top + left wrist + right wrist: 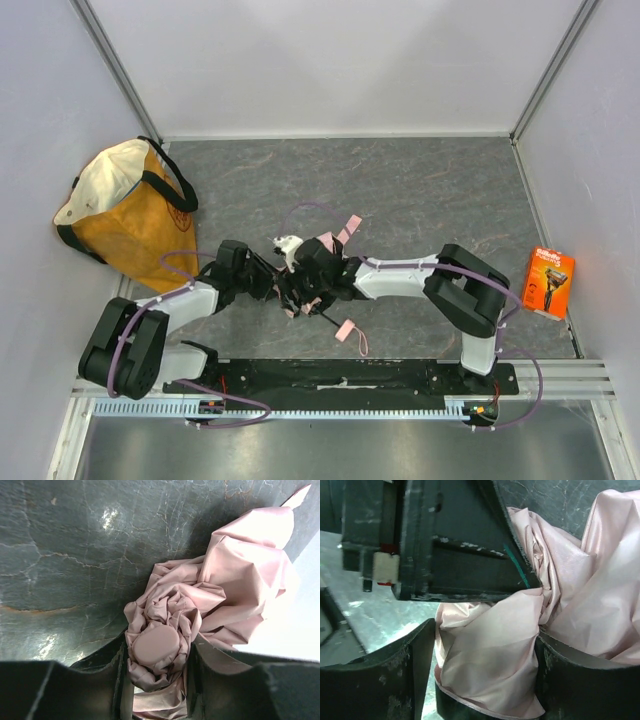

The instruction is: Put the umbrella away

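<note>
- Working from both sides here: the left claw [156, 647] is clamped on the scrunched-up end of the umbrella [240, 570], with pink fabric packed tight between its fingers.
- Right claw [484, 629] is open around a fat fold of the same pink canopy, and the other claw's dark body is just above it.
- Umbrella sits mid-table [430, 190], toward the near edge, bunched between the two arms, its thin strap [347, 333] trailing toward the bases.
- Orange-and-cream tote bag [125, 215] sits far left, well apart. An orange box [548, 283] lies by the right edge.
</note>
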`<control>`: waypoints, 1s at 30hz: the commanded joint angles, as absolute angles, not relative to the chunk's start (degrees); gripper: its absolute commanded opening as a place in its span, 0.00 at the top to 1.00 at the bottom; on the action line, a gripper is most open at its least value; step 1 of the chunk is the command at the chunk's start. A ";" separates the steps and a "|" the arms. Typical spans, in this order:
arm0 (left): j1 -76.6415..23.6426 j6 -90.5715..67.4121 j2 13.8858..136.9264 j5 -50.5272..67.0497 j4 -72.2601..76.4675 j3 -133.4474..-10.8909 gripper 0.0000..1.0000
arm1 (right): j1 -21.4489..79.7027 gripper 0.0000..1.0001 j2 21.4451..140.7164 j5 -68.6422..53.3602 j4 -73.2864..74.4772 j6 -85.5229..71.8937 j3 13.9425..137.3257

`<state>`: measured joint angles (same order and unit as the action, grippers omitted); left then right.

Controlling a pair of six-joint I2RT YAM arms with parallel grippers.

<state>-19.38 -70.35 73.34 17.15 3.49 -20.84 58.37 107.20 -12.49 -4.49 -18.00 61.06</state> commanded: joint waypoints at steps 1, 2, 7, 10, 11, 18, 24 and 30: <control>-20.21 -69.08 76.38 14.85 -9.57 -20.48 0.98 | 65.55 0.28 108.01 10.33 6.23 -9.76 64.77; -20.21 -69.17 76.46 14.85 -10.10 -20.65 0.98 | 66.70 0.28 108.80 14.29 7.28 -8.80 65.73; -20.21 -70.31 77.43 15.11 -13.27 -21.71 0.98 | 73.64 0.31 114.42 36.27 11.33 -6.77 68.82; -20.21 -71.10 77.70 15.64 -14.24 -21.97 0.98 | 74.18 0.43 117.07 38.85 11.60 -8.60 68.38; -20.21 -71.19 77.52 15.73 -14.41 -21.97 0.98 | 74.18 0.51 117.51 38.41 10.82 -8.96 67.60; -20.21 -71.72 74.98 15.82 -15.91 -21.71 0.98 | 73.48 1.00 120.50 32.80 8.53 -8.88 64.95; -20.13 -71.54 69.71 14.77 -9.42 -18.38 0.98 | 66.55 1.00 117.08 5.94 -1.12 -8.70 57.06; -19.78 -71.02 63.46 15.21 4.47 -12.48 0.11 | 58.72 1.00 116.27 -16.59 -7.38 -9.67 51.77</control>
